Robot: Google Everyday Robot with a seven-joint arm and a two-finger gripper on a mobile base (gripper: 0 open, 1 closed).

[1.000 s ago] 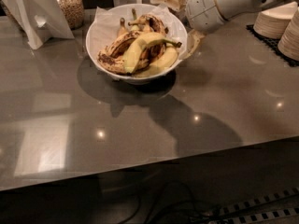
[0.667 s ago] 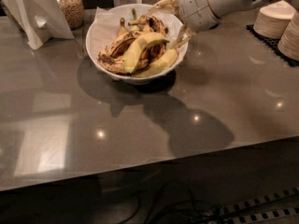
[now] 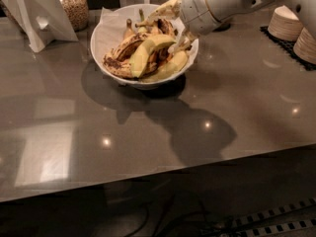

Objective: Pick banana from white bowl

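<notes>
Hand [image 3: 169, 29] dropped to white bowl [image 3: 106, 31] rim, nxt to banana [image 3: 146, 55]

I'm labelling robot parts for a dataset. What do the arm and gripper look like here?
The arm is a thick, rounded white shell with thin dark seams at the wrist. The gripper, over the right side of the white bowl, has two pale cream fingers. No cables show.

Dim; lamp glints on table [image 3: 256, 102], claw [image 3: 174, 27] above white bowl [image 3: 102, 33] casts shadow
</notes>
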